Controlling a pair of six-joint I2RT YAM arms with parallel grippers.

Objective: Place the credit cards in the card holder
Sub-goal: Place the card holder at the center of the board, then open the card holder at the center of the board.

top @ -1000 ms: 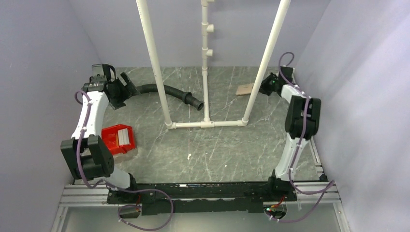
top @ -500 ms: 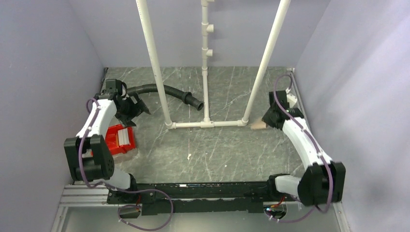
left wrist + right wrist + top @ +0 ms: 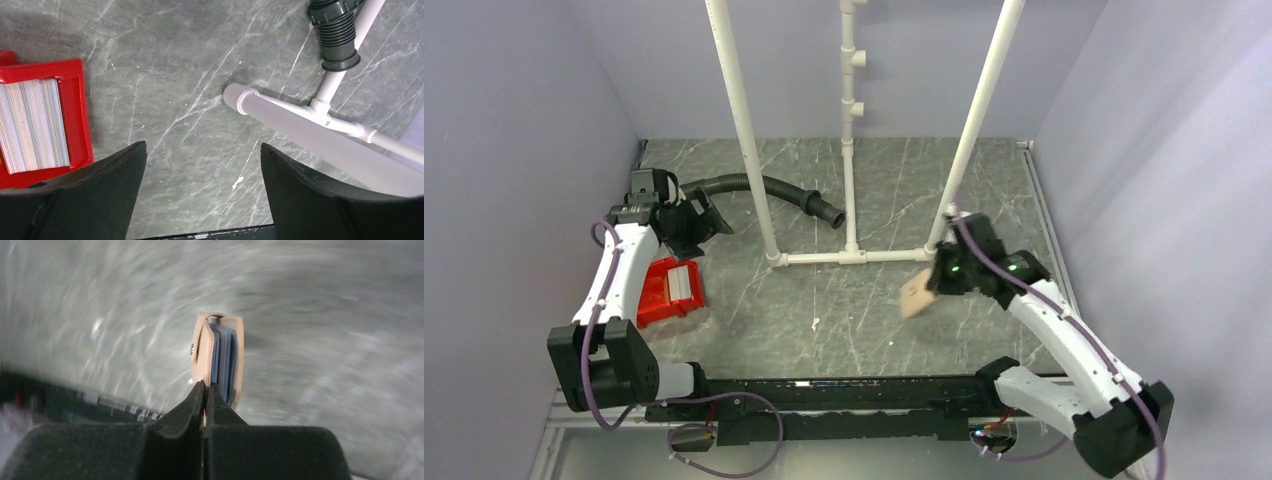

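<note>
The card holder [image 3: 914, 297] is a tan folded wallet with blue inner leaves [image 3: 223, 357]. It hangs above the table just in front of the pipe frame, and my right gripper [image 3: 934, 283] [image 3: 205, 386] is shut on one of its flaps. The right wrist view is motion-blurred. The credit cards [image 3: 686, 284] [image 3: 32, 125] form a pale stack standing on edge in a red bin [image 3: 654, 292] [image 3: 75, 75] at the left. My left gripper [image 3: 707, 222] [image 3: 202, 150] hovers open just behind and right of that bin, with only bare table between its fingers.
A white pipe frame [image 3: 849, 256] [image 3: 300, 120] stands upright mid-table, with tall posts rising from it. A black corrugated hose [image 3: 774, 190] [image 3: 337, 35] lies behind the left post. Purple walls close in both sides and the back.
My right arm has swung from the back right corner forward past the pipe frame, carrying the card holder. My left arm came forward toward the red bin, then shifted slightly.
</note>
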